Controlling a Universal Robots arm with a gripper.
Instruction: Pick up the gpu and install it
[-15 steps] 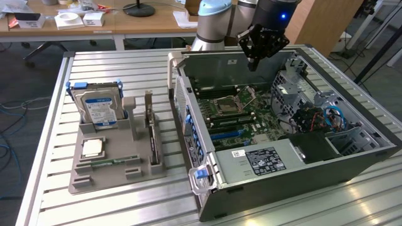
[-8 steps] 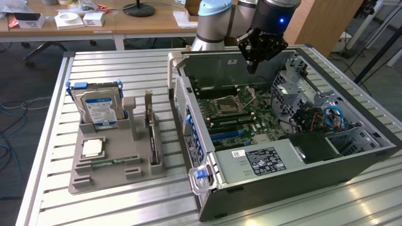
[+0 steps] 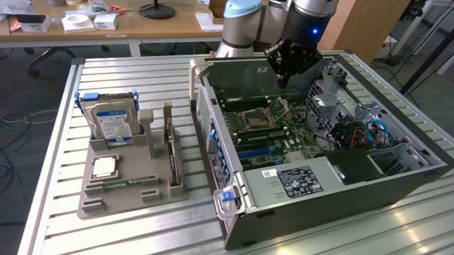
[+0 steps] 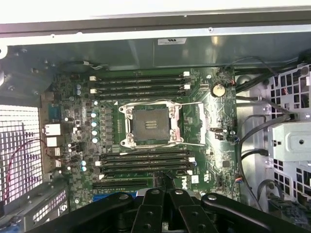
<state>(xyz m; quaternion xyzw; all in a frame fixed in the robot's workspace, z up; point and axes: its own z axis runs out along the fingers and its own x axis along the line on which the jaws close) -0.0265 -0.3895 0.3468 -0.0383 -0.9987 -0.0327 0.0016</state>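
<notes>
The pincer point(image 3: 283, 82) hangs inside the open computer case point(image 3: 212, 122), above the circuit board point(image 3: 273, 127). Its fingers are drawn together with nothing between them (the wrist view agrees). The gpu point(image 3: 172, 151), as far as I can judge, is the thin card standing on edge in the grey holder point(image 3: 127, 199) on the counter point(image 3: 114, 74), near the hard drive point(image 3: 112, 119) and well apart from the pincer. Neither pick-up nor fitting is done yet.

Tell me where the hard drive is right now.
The hard drive stands upright in the grey holder on the table, on the exterior view's left, beside the open computer case.
</notes>
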